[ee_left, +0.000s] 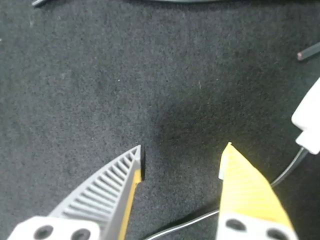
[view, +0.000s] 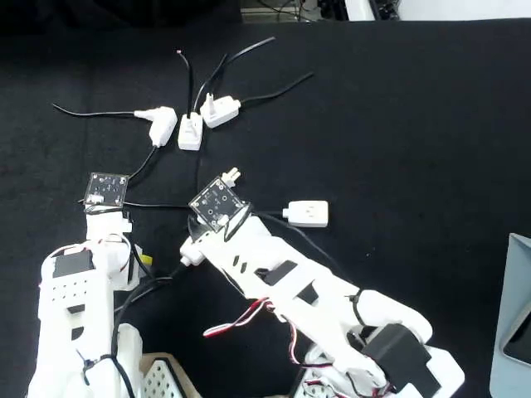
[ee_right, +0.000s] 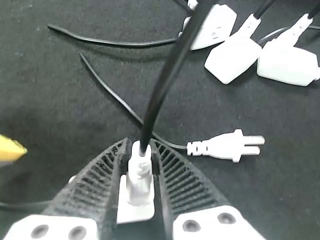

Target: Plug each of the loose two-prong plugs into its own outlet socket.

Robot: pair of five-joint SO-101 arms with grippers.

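The right gripper [ee_right: 139, 144] is clamped around a white plug [ee_right: 137, 175]. Its dark fingers hide the plug's sides, and the prongs cannot be seen. A yellow fingertip [ee_right: 10, 149] is cut off by that picture's edge.

In the left wrist view a white moulded body [ee_left: 309, 120] is cropped at the edge, and whether it is a plug or a socket cannot be told.

From above, the right arm's camera board [view: 217, 203] covers the held plug. A grey object [view: 518, 315] is cut off at the right edge and cannot be identified.
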